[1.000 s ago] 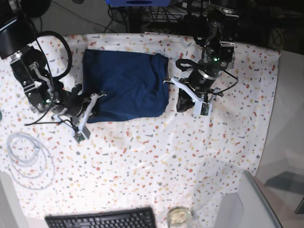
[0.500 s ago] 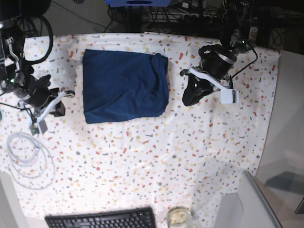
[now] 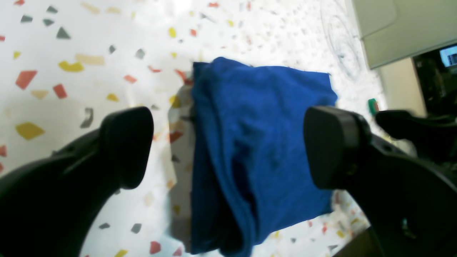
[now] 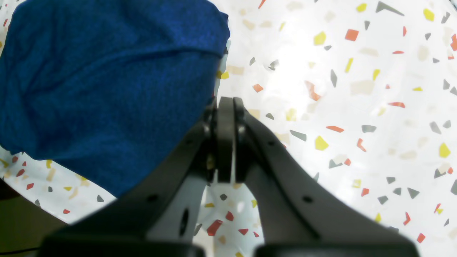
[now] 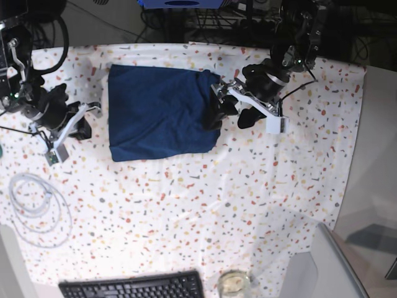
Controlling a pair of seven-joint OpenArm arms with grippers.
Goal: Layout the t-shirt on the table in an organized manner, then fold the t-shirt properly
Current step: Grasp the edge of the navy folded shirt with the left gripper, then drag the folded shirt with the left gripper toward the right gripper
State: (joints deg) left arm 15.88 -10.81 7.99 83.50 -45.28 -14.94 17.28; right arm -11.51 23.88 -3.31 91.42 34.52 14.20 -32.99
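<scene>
- t-shirt [image 5: 162, 113] lies folded in a rectangle on the far half of the table [image 5: 248, 198].
- left gripper [image 5: 229, 117] at the t-shirt's right edge, jaws spread wide, nothing pinched.
- right gripper [image 5: 81, 128] just left of the t-shirt, jaws pressed together, empty.

Folded dark navy-blue fabric t-shirt [image 5: 162, 112] lies on the speckled white cloth table [image 5: 248, 198], toward the far edge, left of centre. Left gripper [image 5: 231, 115] sits at its right edge, right gripper [image 5: 79, 127] near its left edge. Coiled white cable [image 5: 37, 208] by the left edge, black keyboard [image 5: 133, 287] at the near edge.
</scene>
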